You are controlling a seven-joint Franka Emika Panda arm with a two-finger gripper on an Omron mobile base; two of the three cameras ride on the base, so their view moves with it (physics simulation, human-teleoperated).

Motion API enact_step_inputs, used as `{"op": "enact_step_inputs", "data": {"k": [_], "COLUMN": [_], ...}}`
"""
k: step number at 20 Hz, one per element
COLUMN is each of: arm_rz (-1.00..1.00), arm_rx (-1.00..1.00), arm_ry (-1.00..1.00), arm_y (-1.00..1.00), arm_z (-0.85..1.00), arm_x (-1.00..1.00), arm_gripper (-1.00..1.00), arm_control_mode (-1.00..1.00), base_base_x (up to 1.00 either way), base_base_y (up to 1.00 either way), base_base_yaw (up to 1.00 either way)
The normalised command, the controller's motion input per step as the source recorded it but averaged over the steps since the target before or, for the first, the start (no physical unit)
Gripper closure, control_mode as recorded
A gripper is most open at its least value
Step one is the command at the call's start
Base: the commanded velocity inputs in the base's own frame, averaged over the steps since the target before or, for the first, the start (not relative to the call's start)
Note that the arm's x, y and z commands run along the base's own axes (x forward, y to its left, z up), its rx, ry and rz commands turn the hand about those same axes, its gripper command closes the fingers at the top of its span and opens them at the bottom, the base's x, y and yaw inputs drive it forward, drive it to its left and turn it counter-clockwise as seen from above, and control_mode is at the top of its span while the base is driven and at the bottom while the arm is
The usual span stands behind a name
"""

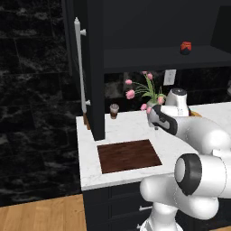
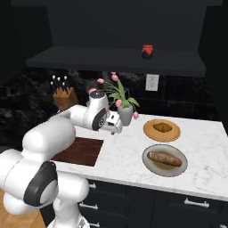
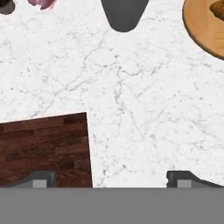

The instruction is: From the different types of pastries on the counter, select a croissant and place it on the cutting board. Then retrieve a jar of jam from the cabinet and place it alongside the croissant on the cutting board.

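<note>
Jaws spread and empty: our gripper (image 3: 109, 179) hangs over the bare tabletop (image 3: 144, 113) beside the cutting board (image 3: 43, 148). The croissant (image 2: 163, 128) waits on its orange plate (image 2: 150, 132); the jar of jam (image 2: 147, 51) sits on the cabinet (image 1: 97, 45) shelf.

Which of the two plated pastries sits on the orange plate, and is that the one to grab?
The croissant, small and curved, sits on the orange plate farther back. The long brown roll lies on the grey plate nearer the counter's front edge. Grab the croissant.
</note>
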Motion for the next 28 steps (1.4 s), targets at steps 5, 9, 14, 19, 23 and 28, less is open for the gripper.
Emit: {"op": "enact_step_inputs", "data": {"k": [5, 9, 14, 19, 23, 28], "arm_rz": [-0.41, -0.13, -0.6, -0.15, -0.01, 0.0], "arm_rx": [0.0, 0.0, 0.0, 0.03, 0.11, 0.1], "arm_ry": [0.04, 0.0, 0.01, 0.0, 0.0, 0.0], "arm_y": [-0.45, -0.06, -0.41, -0.41, -0.93, -0.52], "arm_z": [0.54, 0.0, 0.1, 0.07, 0.06, 0.0], "arm_x": [0.23, 0.07, 0.52, 0.29, 0.31, 0.17], "arm_gripper": [-1.0, -1.0, -1.0, -1.0, -1.0, -1.0], "arm_control_mode": [-1.0, -1.0, -1.0, -1.0, -1.0, -1.0], "base_base_x": [0.0, 0.0, 0.0, 0.0, 0.0, 0.0], "base_base_y": [0.0, 0.0, 0.0, 0.0, 0.0, 0.0], "base_base_yaw": [0.0, 0.0, 0.0, 0.0, 0.0, 0.0]}}
